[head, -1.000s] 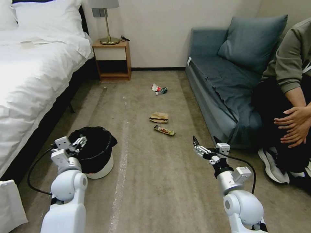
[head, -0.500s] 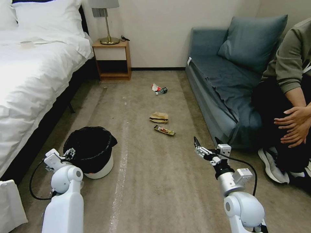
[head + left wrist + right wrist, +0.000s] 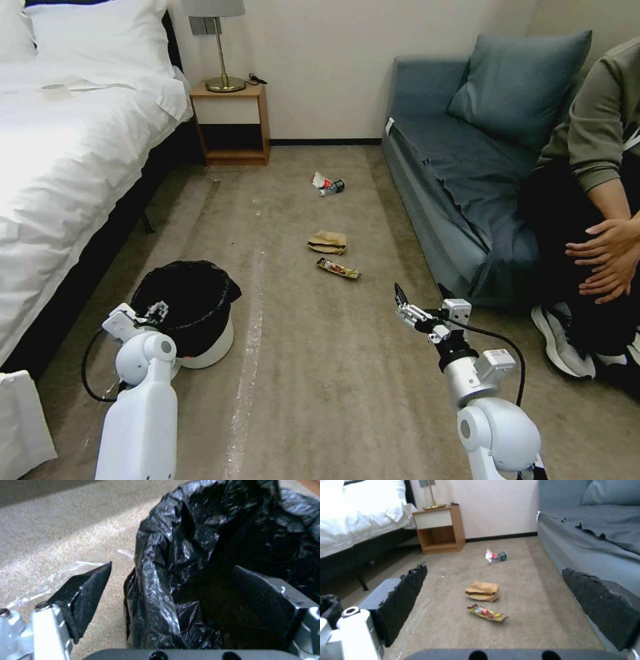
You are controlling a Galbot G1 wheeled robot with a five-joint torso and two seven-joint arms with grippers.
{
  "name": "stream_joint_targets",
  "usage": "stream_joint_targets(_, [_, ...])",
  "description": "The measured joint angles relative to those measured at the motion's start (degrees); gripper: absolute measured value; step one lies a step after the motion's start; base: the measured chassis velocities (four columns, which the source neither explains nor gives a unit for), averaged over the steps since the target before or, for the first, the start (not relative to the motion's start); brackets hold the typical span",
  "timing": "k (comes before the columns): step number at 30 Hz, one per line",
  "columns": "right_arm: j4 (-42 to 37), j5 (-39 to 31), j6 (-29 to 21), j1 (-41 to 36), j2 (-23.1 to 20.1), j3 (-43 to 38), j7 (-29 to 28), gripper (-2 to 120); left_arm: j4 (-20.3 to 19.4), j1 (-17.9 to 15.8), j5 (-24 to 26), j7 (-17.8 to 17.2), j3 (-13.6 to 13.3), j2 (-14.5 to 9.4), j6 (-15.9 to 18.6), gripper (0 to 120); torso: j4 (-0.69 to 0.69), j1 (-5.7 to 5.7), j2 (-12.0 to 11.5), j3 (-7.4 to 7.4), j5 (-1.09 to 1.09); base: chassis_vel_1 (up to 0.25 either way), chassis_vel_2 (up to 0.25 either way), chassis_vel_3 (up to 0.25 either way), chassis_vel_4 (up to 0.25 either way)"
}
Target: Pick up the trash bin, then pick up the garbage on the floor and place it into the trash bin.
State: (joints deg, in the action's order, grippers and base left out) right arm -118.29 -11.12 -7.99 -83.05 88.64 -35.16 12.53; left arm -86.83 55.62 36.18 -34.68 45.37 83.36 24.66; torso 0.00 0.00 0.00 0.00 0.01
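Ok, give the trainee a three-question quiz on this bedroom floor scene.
1. True or false: the left tool straddles the rim of the trash bin, fingers apart.
2. Which litter lies nearest the right tool? A) brown paper bag B) snack-bar wrapper C) red-and-white packet
3. Fill in: the small bottle lies touching the ____.

Key: 1 true; 2 B; 3 red-and-white packet.

Open carpet lane (image 3: pixel 300 347) between bed (image 3: pixel 60 173) on the left and sofa (image 3: pixel 460 200) on the right. 4 litter pieces mid-lane: paper bag (image 3: pixel 327 241), wrapper (image 3: pixel 339 269), packet (image 3: pixel 321 181) touching bottle (image 3: pixel 333 188). Trash bin (image 3: pixel 200 347) near the bed. Nightstand (image 3: pixel 231 123) against the far wall.
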Motion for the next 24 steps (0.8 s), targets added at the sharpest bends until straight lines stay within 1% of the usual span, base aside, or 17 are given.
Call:
stream_joint_targets(2, [0.0,0.0,0.1,0.0,0.0,-0.1,0.0,100,0.8,-0.5,0.0,-0.3,0.2,0.0,-0.1,90,0.0,0.0,0.0,-0.01,0.02,0.0,0.0,0.0,0.0])
stream_joint_targets(3, [0.1,0.0,0.3,-0.1,0.0,-0.2,0.1,100,1.5,-0.8,-0.2,-0.3,0.3,0.0,-0.1,87,0.0,0.0,0.0,-0.01,0.05,0.0,0.0,0.0,0.0])
stream_joint_targets(5, [0.2,0.0,0.4,0.0,0.0,-0.3,0.1,100,2.7,-0.9,-0.6,-0.4,0.6,0.0,-0.1,75,0.01,0.0,0.0,-0.03,0.1,0.0,0.0,0.0,0.0])
stream_joint_targets(6, [0.2,0.0,0.4,0.0,0.0,-0.3,0.1,100,2.7,-0.9,-0.6,-0.4,0.6,0.0,-0.1,75,0.01,0.0,0.0,-0.03,0.1,0.0,0.0,0.0,0.0])
stream_joint_targets(7, [0.3,0.0,0.5,0.0,0.0,-0.4,0.1,100,2.9,-0.9,-0.7,-0.5,0.6,0.0,-0.1,72,0.01,0.0,0.0,-0.03,0.11,0.0,0.0,0.0,0.0])
stream_joint_targets(8, [0.5,-0.1,0.5,0.1,0.0,-0.4,0.1,100,3.3,-0.9,-0.7,-0.5,0.7,0.1,-0.1,64,0.01,-0.01,0.0,-0.03,0.12,0.0,0.0,0.0,0.0])
stream_joint_targets(9, [0.5,-0.1,0.5,0.1,0.0,-0.4,0.1,100,3.3,-0.9,-0.7,-0.5,0.7,0.1,-0.1,64,0.01,-0.01,0.0,-0.03,0.12,0.0,0.0,0.0,0.0])
stream_joint_targets(10, [0.6,-0.1,0.5,0.3,0.0,-0.4,0.1,100,3.4,-0.8,-0.7,-0.5,0.7,0.1,-0.1,59,0.02,-0.01,0.0,-0.04,0.12,0.0,0.0,0.0,0.0])
stream_joint_targets(11, [0.6,-0.1,0.5,0.3,0.0,-0.4,0.1,100,3.4,-0.8,-0.7,-0.5,0.7,0.1,-0.1,59,0.02,-0.01,0.0,-0.04,0.12,0.0,0.0,0.0,0.0])
stream_joint_targets(14, [1.0,-0.1,0.5,0.7,0.3,-0.1,0.1,100,3.3,-0.7,-0.8,-0.6,0.7,0.2,-0.1,42,0.02,-0.01,0.0,-0.03,0.05,0.0,0.0,0.0,0.0])
stream_joint_targets(16, [1.1,-0.1,0.5,0.7,0.4,0.0,0.1,100,3.3,-0.7,-0.8,-0.7,0.7,0.2,-0.1,39,0.02,-0.01,0.0,-0.02,0.04,0.0,0.0,0.0,0.0])
stream_joint_targets(17, [1.2,-0.1,0.6,0.8,0.5,0.1,0.1,100,3.1,-0.7,-0.8,-0.8,0.6,0.2,-0.1,33,0.01,-0.01,0.0,-0.02,0.01,0.0,0.0,0.0,0.0])
stream_joint_targets(18, [1.2,-0.1,0.6,0.8,0.5,0.1,0.1,100,3.1,-0.7,-0.8,-0.8,0.6,0.2,-0.1,33,0.01,-0.01,0.0,-0.02,0.01,0.0,0.0,0.0,0.0])
stream_joint_targets(19, [1.3,-0.1,0.6,0.8,0.6,0.2,0.1,100,2.8,-0.6,-0.7,-0.8,0.6,0.3,0.0,25,0.01,-0.01,0.0,-0.01,-0.01,0.0,0.0,0.0,0.0])
stream_joint_targets(22, [1.3,-0.1,0.7,0.8,0.7,0.2,0.1,100,2.7,-0.6,-0.7,-0.9,0.6,0.3,0.0,22,0.01,-0.01,0.0,-0.01,-0.01,0.0,0.0,0.0,0.0])
stream_joint_targets(23, [1.4,-0.1,0.7,0.8,0.7,0.2,0.0,100,2.6,-0.5,-0.7,-0.9,0.6,0.3,0.1,10,0.01,0.0,0.0,-0.01,-0.02,0.0,0.0,0.0,0.0])
stream_joint_targets(24, [1.4,-0.2,0.7,0.9,0.7,0.2,0.0,100,2.6,-0.4,-0.7,-0.9,0.5,0.4,0.1,5,0.01,-0.01,0.0,-0.01,-0.02,0.0,0.0,0.0,0.0])
